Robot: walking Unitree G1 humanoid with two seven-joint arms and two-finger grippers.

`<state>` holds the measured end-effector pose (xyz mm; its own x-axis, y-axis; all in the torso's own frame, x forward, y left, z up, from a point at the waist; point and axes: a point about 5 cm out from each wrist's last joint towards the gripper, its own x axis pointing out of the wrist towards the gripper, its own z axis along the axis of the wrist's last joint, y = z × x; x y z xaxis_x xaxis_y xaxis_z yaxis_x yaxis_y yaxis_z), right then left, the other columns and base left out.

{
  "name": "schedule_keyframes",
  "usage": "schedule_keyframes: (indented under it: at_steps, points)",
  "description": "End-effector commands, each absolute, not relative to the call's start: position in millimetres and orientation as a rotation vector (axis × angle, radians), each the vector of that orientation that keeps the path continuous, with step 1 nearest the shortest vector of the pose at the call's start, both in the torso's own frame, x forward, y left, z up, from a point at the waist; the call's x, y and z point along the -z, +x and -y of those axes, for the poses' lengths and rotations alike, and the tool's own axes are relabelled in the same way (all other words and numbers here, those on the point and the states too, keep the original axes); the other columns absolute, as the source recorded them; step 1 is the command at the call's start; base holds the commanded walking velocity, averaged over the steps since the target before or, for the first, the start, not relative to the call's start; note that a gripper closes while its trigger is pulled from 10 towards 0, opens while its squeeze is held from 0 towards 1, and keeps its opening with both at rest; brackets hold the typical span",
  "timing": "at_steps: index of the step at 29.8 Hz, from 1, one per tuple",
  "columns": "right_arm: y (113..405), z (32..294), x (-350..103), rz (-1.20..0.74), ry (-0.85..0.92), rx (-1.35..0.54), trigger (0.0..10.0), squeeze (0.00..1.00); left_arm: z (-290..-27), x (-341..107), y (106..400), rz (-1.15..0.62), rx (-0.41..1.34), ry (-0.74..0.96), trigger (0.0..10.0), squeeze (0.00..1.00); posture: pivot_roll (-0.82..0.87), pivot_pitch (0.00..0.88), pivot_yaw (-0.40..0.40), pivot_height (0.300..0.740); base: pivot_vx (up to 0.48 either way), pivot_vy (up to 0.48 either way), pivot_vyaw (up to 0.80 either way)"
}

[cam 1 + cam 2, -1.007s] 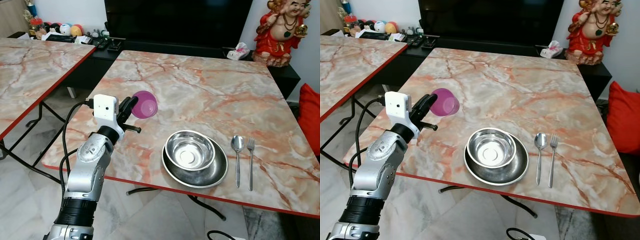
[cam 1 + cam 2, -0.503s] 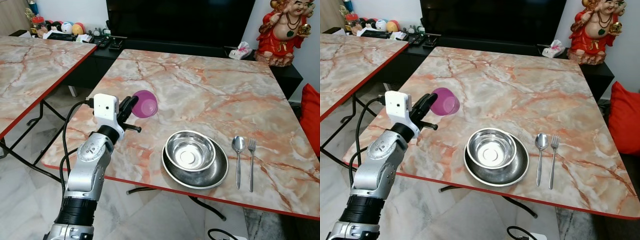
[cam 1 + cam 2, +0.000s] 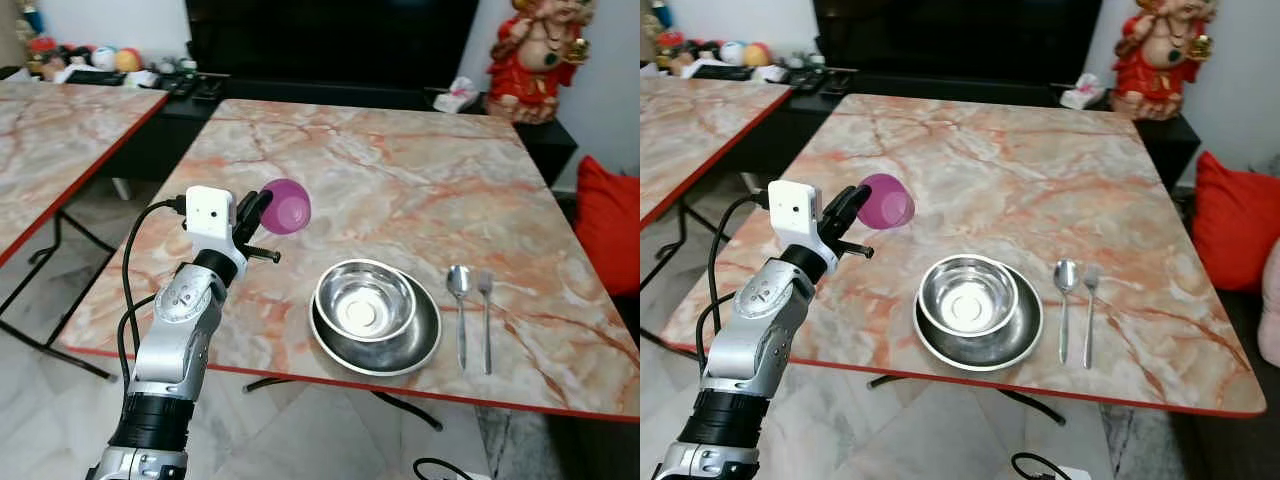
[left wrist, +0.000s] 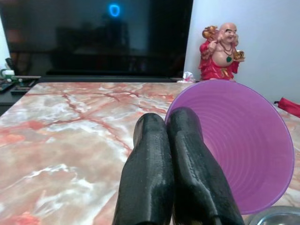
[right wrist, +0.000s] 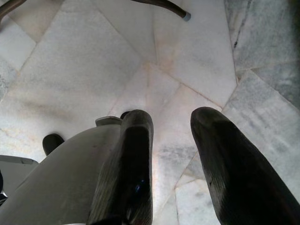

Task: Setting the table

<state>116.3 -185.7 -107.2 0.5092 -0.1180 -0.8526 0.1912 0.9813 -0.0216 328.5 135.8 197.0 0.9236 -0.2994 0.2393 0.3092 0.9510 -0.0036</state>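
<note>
My left gripper (image 3: 262, 205) is shut on the rim of a purple plastic cup (image 3: 286, 207), held tilted on its side above the left part of the marble table (image 3: 380, 170). The wrist view has the cup (image 4: 239, 140) beside the black fingers (image 4: 168, 173). To its right, a steel bowl (image 3: 364, 301) sits inside a steel plate (image 3: 400, 345) near the front edge. A spoon (image 3: 459, 298) and a fork (image 3: 486, 305) lie side by side right of the plate. My right gripper (image 5: 171, 140) hangs open over the tiled floor.
A second marble table (image 3: 50, 130) stands to the left across a gap. A dark TV (image 3: 330, 40) on a low cabinet and a red statue (image 3: 530, 55) are behind the table. A red cushion (image 3: 605, 225) is at the right.
The whole picture has shifted left, so the camera has moved. The left gripper has carried the purple cup a little to the right over the table.
</note>
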Motion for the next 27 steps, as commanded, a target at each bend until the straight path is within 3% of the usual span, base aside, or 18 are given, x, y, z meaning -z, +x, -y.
schedule_keyframes:
  at_steps: [1,5,10,15,27]
  points:
    - [116.6,187.0,107.0,-1.020,0.088,0.197,10.0,0.00,-134.3,-206.6,328.9,0.280,0.310,-0.025,10.0,0.00,0.08,0.000,-0.033,0.740,0.000,-0.469,-0.65]
    - [116.6,187.1,107.0,-1.018,0.085,0.195,10.0,0.00,-134.2,-208.0,329.3,0.285,0.307,-0.032,10.0,0.00,0.08,0.000,-0.034,0.740,0.000,-0.234,-0.65]
    - [117.0,186.8,106.8,-1.015,0.079,0.188,10.0,0.00,-133.3,-209.2,329.0,0.293,0.310,-0.020,10.0,0.00,0.08,0.000,-0.034,0.740,0.000,0.000,0.00]
    - [117.1,186.8,106.7,-1.015,0.077,0.185,10.0,0.00,-134.0,-210.1,329.2,0.298,0.302,-0.021,10.0,0.00,0.08,0.000,-0.035,0.740,0.000,-0.401,0.00]
    - [117.3,186.5,106.7,-1.013,0.079,0.177,10.0,0.00,-137.3,-209.4,332.5,0.274,0.270,-0.023,10.0,0.00,0.08,0.000,-0.035,0.740,0.000,0.000,0.00]
